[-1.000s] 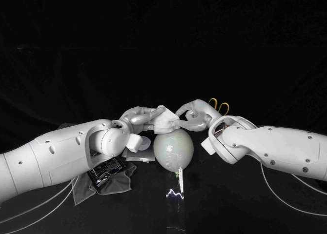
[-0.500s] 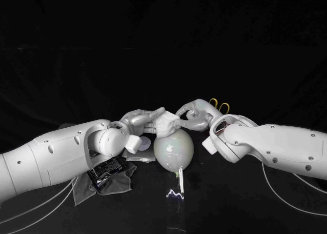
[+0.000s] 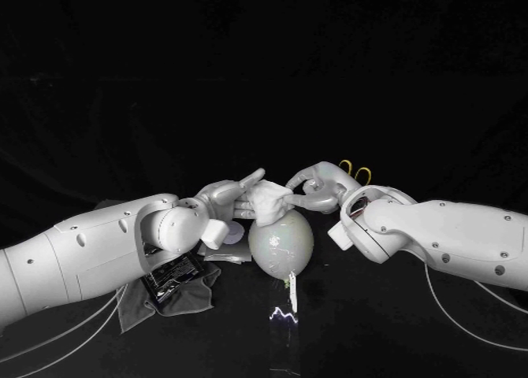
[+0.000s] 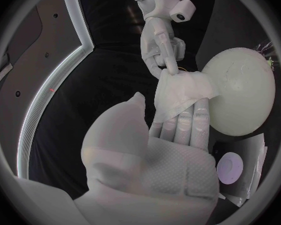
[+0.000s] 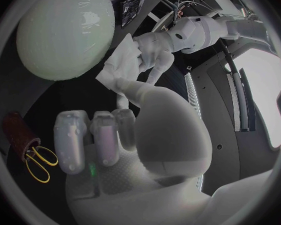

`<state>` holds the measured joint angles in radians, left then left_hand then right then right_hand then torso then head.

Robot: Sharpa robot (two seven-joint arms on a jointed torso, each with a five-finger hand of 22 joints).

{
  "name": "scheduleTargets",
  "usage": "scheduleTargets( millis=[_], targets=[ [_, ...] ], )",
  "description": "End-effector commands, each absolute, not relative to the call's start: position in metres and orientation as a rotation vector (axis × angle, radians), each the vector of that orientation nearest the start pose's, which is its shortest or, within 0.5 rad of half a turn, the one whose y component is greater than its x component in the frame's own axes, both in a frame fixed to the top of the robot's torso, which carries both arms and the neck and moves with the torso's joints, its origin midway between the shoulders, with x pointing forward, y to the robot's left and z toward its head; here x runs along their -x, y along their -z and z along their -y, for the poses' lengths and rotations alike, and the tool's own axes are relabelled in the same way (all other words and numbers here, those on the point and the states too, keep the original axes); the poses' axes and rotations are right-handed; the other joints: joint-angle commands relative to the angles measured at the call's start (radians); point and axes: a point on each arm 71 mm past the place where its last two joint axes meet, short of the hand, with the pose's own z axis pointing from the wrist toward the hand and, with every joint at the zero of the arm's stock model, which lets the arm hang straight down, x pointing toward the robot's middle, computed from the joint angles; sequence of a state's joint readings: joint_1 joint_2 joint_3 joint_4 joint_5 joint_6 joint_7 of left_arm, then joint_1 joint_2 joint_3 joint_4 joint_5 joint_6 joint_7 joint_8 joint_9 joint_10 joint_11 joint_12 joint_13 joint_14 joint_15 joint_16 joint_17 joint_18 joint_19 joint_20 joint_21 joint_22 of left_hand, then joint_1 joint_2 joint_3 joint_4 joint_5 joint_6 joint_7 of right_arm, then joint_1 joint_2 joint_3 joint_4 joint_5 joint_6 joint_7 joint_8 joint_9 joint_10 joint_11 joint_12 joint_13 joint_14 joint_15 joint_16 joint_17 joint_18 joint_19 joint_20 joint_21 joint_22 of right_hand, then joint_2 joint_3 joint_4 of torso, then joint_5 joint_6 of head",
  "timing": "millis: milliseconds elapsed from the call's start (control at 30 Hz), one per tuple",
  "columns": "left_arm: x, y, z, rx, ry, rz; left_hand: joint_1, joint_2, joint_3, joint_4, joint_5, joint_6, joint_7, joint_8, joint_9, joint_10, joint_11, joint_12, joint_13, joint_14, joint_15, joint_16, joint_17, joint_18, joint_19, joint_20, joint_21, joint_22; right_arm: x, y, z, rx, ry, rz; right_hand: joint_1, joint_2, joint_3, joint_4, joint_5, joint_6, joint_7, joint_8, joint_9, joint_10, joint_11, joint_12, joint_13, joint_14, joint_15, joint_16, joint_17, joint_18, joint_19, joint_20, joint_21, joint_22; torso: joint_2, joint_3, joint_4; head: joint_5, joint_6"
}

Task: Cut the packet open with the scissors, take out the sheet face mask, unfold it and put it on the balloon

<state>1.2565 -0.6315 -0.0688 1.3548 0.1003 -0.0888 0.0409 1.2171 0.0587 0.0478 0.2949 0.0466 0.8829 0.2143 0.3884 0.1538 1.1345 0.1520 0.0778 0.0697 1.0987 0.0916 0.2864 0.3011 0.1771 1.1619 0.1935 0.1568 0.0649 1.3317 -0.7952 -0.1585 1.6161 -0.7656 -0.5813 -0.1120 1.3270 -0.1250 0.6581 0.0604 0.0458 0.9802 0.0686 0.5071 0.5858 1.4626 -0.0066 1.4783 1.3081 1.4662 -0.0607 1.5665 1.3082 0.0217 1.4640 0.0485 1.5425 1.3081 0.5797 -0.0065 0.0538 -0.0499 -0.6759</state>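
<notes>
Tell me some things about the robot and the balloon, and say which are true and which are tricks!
1. The left robot hand and the right robot hand both touch the sheet mask. True.
2. The sheet mask is spread flat over the balloon. False: it is bunched up between the hands.
3. The right robot hand holds the scissors. False: they sit behind it, untouched.
4. The balloon is pale and egg-shaped. True.

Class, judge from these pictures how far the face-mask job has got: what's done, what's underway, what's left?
Done: the mask is out, and the scissors lie set aside. Underway: the right hand holds the bunched mask by the balloon. Left: spreading it and laying it on the balloon.
</notes>
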Motion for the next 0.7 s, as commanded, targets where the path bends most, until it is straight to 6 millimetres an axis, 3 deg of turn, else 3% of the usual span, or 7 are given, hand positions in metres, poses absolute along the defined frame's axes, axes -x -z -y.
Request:
scheduleTargets(
  millis=[33, 233, 467, 700],
  targets=[
    [-0.5106, 0.1905, -0.1321, 1.272, 1.659, -1.887, -0.018, 0.006, -0.011, 0.0, 0.002, -0.015, 0.001, 0.003, 0.002, -0.006, 0.001, 0.006, 0.002, 0.001, 0.006, -0.008, 0.002, 0.009, 0.008, -0.001, -0.008, 0.0, -0.4808, 0.1598, 0.1712, -0.516, -0.939, -1.661, -0.005, 0.001, 0.005, 0.002, 0.003, 0.005, 0.0, 0.003, 0.002, 0.054, 0.001, 0.005, 0.19, 0.105, -0.004, 0.004, 0.263, -0.015, 0.092, -0.003, 0.003, 0.254, 0.0, 0.0001, -0.0005, 0.0, 0.002],
    [-0.5108, 0.1905, -0.1345, 1.286, 1.674, -1.885, -0.059, 0.049, -0.047, 0.001, 0.002, -0.029, 0.004, 0.018, 0.008, -0.011, 0.003, 0.011, 0.002, -0.007, 0.009, -0.024, 0.007, 0.008, 0.006, 0.003, -0.022, 0.0, -0.4815, 0.1596, 0.1745, -0.529, -0.93, -1.652, -0.007, 0.002, 0.008, 0.0, 0.003, 0.005, -0.001, 0.005, 0.003, 0.055, 0.001, 0.007, 0.192, 0.105, -0.004, 0.004, 0.263, -0.015, 0.093, -0.003, 0.004, 0.254, 0.0, 0.0, -0.0002, 0.0, 0.005],
    [-0.5113, 0.191, -0.1383, 1.298, 1.679, -1.883, -0.061, 0.063, -0.053, 0.0, 0.002, -0.033, 0.004, 0.022, 0.009, -0.013, 0.004, 0.013, 0.002, -0.009, 0.01, -0.029, 0.009, 0.008, 0.005, 0.004, -0.026, 0.0, -0.4819, 0.1595, 0.1785, -0.569, -0.921, -1.642, -0.009, 0.003, 0.011, -0.003, 0.003, 0.005, -0.001, 0.007, 0.004, 0.056, 0.0, 0.007, 0.193, 0.105, -0.005, 0.004, 0.263, -0.016, 0.093, -0.003, 0.005, 0.255, 0.0, -0.0002, -0.0001, -0.003, 0.008],
    [-0.5107, 0.1913, -0.1388, 1.296, 1.688, -1.897, 0.026, 0.069, -0.049, -0.006, 0.002, -0.05, 0.005, 0.037, 0.014, -0.022, 0.006, 0.018, 0.001, -0.01, 0.012, -0.043, 0.016, 0.009, 0.004, 0.006, -0.036, 0.001, -0.4816, 0.1597, 0.1797, -0.587, -0.918, -1.644, -0.009, 0.003, 0.012, -0.003, 0.003, 0.005, -0.001, 0.007, 0.004, 0.056, 0.0, 0.007, 0.193, 0.105, -0.005, 0.004, 0.263, -0.016, 0.093, -0.003, 0.005, 0.255, 0.0, -0.0002, -0.0002, -0.005, 0.007]
  ],
)
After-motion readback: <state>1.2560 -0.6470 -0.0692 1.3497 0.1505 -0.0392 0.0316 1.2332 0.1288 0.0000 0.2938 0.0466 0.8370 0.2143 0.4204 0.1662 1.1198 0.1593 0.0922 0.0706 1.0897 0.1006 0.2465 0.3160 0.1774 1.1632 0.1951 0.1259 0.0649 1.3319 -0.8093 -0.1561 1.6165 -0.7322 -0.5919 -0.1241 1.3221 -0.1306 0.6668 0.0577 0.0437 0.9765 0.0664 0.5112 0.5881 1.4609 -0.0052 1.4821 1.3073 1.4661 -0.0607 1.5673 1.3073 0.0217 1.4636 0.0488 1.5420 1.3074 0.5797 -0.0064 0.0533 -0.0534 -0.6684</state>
